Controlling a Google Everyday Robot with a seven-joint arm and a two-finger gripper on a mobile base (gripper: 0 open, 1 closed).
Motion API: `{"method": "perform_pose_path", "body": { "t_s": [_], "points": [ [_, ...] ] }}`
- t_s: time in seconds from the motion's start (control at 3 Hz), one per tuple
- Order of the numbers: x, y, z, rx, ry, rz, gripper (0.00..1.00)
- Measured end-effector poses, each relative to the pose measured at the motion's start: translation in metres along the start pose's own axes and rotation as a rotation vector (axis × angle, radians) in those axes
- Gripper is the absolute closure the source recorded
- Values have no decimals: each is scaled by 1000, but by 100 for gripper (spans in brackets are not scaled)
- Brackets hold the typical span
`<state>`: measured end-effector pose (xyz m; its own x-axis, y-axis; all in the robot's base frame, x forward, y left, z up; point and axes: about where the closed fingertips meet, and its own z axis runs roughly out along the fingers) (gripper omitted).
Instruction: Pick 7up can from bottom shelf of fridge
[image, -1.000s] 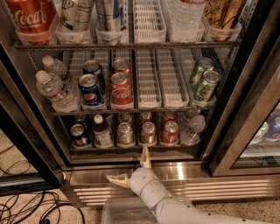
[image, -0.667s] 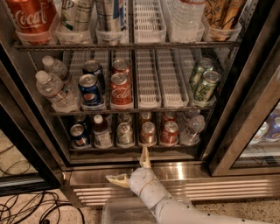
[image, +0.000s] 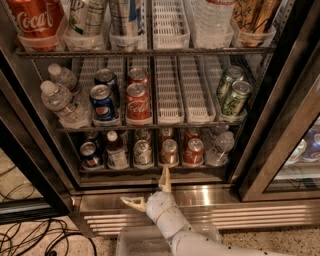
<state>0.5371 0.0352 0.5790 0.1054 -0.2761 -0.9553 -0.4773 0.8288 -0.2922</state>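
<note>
- In the fridge (image: 260, 220), the bottom shelf (image: 105, 172) holds a blue can (image: 90, 155), a small bottle (image: 116, 150), the 7up can (image: 142, 152) and a red can (image: 193, 151).
- The gripper (image: 145, 186) is below the shelf lip, its fingers (image: 165, 179) spread wide apart.

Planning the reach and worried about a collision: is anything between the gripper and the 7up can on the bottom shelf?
Yes, the front lip of the shelf. The 7up can stands at the front of the bottom shelf, just beyond the open gripper; a small bottle and a neighbouring can flank it closely.
</note>
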Motion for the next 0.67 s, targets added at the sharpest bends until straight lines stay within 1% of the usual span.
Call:
{"method": "perform_pose_path", "body": {
  "t_s": [0.33, 0.67],
  "points": [
    [-1, -5, 5, 45, -36, -20, 5],
    [-4, -10, 10, 75, -64, -28, 18]
  ]
}}
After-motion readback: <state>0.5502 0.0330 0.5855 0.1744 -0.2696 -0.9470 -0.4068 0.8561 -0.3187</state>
